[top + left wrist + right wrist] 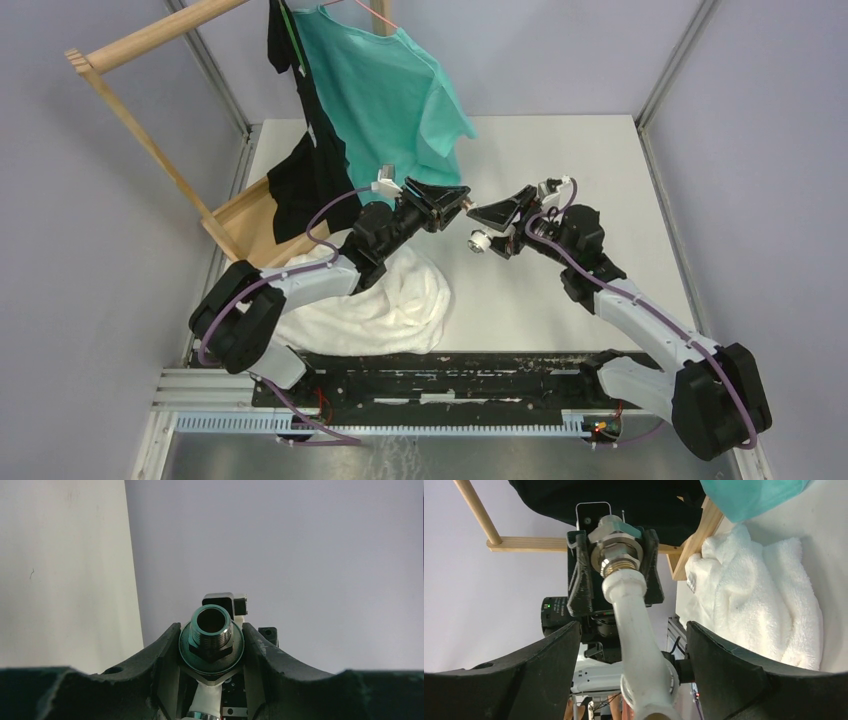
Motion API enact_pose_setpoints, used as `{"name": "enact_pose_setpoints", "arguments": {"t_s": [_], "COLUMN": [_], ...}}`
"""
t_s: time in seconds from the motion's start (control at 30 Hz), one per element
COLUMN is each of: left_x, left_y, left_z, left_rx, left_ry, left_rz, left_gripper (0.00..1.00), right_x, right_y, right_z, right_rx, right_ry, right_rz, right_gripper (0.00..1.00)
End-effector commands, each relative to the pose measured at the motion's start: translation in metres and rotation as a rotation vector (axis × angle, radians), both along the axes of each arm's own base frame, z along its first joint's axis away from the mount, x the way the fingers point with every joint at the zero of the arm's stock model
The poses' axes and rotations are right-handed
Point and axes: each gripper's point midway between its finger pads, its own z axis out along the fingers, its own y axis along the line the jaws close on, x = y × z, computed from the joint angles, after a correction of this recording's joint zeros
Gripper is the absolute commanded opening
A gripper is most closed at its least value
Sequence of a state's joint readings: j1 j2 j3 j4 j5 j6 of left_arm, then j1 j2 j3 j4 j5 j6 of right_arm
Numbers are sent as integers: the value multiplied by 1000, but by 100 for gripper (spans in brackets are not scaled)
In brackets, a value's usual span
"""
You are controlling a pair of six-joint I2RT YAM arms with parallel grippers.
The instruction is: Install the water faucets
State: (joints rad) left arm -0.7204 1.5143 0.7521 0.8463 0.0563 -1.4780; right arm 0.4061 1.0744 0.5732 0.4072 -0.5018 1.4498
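The left gripper point(452, 197) is clamped on the silver threaded fitting point(211, 632), raised above the table point(560, 150) and pointing toward the right gripper point(485, 213) at the centre of the workspace. In the left wrist view, the fitting sits squarely between the two black fingers point(155, 655), pressed on both sides. Its open threaded bore stands clear above the fingertips.

The white plastic spout point(636, 635) meets the fitting's other threaded end. In the right wrist view it runs from that joint down toward the camera, tilted slightly. It passes between the right gripper's fingers point(549, 650), which stand wide apart with visible gaps on both sides of the spout's shaft. The lower end of the spout is cut off at the frame edge, so contact there cannot be judged.

From above, the two grippers nearly meet tip to tip, with the fitting at the junction. The spout's round white part hangs just below the right gripper's tips.

A white towel point(390, 300) lies bunched on the table beneath the left arm. A teal shirt point(390, 90) and a black garment point(310, 180) hang from a wooden rack point(150, 140) at the far left.
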Motion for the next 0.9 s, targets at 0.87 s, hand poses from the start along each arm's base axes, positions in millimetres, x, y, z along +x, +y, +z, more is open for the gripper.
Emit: {"name": "enact_pose_setpoints", "arguments": {"t_s": [0.87], "left_x": [3], "left_y": [22], "left_z": [20], "left_rx": [-72], "left_ry": [32], "left_rz": [114], "left_gripper": [3], "right_x": [-32], "right_y": [4], "right_z": [35], "right_rx": [78], "right_ry": [-73], "right_rz": [121], "right_gripper": [84]}}
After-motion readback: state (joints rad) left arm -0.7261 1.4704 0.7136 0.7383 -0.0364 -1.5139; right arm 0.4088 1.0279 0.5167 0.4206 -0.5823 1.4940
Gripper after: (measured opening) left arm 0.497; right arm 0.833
